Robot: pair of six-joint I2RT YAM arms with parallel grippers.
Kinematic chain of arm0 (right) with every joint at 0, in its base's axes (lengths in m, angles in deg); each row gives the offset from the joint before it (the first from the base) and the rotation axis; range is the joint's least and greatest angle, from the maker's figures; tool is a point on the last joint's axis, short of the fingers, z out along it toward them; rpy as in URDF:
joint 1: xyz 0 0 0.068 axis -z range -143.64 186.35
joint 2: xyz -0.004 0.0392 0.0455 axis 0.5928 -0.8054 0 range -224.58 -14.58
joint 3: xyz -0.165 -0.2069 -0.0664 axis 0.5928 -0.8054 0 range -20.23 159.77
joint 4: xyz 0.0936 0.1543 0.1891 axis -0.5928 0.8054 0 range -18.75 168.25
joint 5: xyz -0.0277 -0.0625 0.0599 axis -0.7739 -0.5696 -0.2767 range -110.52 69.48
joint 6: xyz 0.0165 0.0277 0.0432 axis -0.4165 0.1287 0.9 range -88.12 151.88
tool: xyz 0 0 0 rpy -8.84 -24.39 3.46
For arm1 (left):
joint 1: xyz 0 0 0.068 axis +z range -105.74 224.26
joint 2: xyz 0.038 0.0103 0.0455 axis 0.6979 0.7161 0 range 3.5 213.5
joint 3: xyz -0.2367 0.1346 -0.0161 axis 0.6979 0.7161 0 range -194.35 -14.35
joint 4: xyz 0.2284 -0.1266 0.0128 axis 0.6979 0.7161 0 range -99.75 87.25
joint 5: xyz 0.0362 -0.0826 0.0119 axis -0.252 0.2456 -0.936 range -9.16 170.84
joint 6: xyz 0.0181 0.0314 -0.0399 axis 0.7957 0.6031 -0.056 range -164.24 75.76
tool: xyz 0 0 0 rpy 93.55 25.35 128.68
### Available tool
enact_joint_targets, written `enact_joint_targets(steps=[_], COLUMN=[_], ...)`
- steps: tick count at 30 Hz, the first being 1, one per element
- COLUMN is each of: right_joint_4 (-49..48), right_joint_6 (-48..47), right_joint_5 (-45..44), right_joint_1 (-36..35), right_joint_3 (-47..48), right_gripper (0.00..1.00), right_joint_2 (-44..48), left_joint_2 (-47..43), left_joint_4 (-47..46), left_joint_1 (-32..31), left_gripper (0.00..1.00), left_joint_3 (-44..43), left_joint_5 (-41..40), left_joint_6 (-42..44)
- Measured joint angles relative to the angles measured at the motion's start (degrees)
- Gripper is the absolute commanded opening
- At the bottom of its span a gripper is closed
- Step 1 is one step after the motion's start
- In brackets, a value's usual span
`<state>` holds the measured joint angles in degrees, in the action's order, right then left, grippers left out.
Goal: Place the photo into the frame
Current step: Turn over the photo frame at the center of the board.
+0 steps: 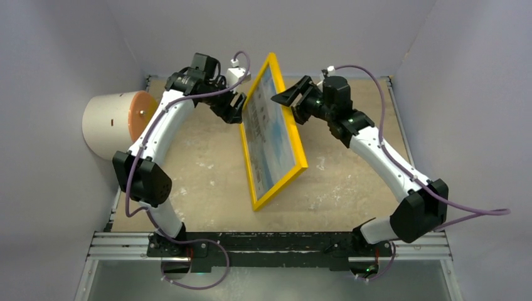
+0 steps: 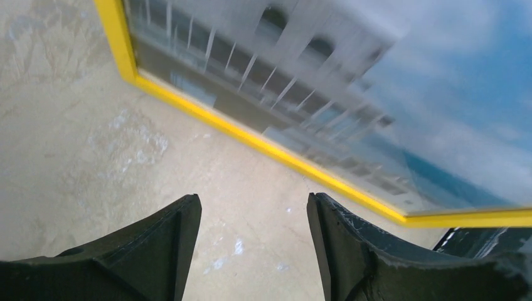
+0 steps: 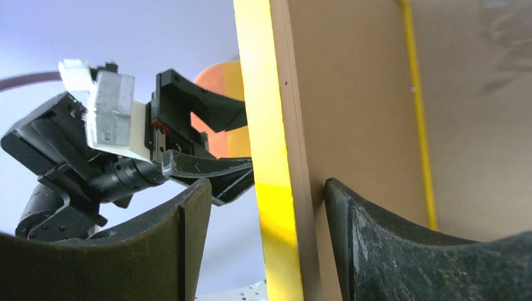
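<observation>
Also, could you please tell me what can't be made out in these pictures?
- Top view: the thin yellow picture frame hides its own back, and whether the left claw touches it is unclear.
- Left wrist view: the glossy building photo is blurred, cut off by picture edges.
- Right wrist view: the right claw covers part of the brown backing board.

Frame (image 1: pixel 279 188): bright yellow front, plain brown back. Photo (image 1: pixel 270 138): white building, blue sky, pale clouds. Table (image 1: pixel 207 157): sandy beige, mottled with whitish scuffs. Cylinder (image 1: pixel 106 125): white, orange face.
</observation>
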<state>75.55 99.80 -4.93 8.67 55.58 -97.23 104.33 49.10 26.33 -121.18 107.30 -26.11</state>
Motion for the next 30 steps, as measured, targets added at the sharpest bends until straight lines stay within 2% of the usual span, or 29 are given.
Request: enact_joint_targets(steps=[3, 7, 11, 15, 19, 30], right_joint_4=[2.8, 5.7, 9.2, 9.1, 6.8, -1.4], right_joint_6=[-2.3, -5.1, -8.0, -9.4, -9.2, -7.3], right_joint_5=[1.4, 2.2, 3.1, 4.9, 6.1, 8.8], right_joint_1=[3.8, 8.3, 10.3, 11.2, 11.8, 12.0], right_joint_3=[-2.3, -6.4, -9.7, -13.0, -18.2, -29.2], right_gripper=[0.67, 0.66, 0.63, 0.59, 0.58, 0.57], right_joint_2=[1.9, 3.9, 5.2, 5.2, 5.4, 5.5], left_joint_2=[-1.5, -3.8, -3.5, -2.3, 0.0, 3.6], left_joint_4=[-2.1, -5.7, -9.7, -13.9, -18.3, -25.4], left_joint_1=[0.6, 4.0, 7.5, 7.9, 7.7, 7.6], left_gripper=[0.66, 0.65, 0.64, 0.64, 0.64, 0.61], left_joint_3=[5.8, 18.8, 29.5, 35.9, 38.9, 40.5], left_joint_5=[-2.5, -6.5, -11.4, -13.9, -15.4, -16.0], left_joint_6=[1.0, 4.0, 6.9, 8.4, 9.0, 8.9])
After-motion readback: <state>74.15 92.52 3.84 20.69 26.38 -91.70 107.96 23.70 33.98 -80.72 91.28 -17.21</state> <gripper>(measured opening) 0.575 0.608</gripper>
